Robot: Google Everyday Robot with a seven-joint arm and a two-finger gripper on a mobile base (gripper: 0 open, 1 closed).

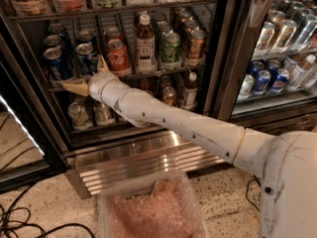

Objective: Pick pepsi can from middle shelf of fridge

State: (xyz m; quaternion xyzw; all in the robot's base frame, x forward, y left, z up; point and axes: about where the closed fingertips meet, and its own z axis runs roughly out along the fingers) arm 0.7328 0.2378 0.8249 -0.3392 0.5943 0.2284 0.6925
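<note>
Gripper (87, 77) spread wide at the middle shelf (163, 73) rail, just under the pepsi can (87, 57) in the fridge (224, 58), so a finger could clip the rail, the darker blue can (53, 63) or the Coca-Cola can (118, 56) and topple cans.

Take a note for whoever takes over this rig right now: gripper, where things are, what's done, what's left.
Gripper: open, empty, at the front rail of the middle shelf, just below the pepsi can.
Pepsi can: upright on the shelf's left part inside the fridge, between a darker blue can and a red Coca-Cola can.
Done: arm reached the shelf. Left: close on the can, lift it out.
</note>
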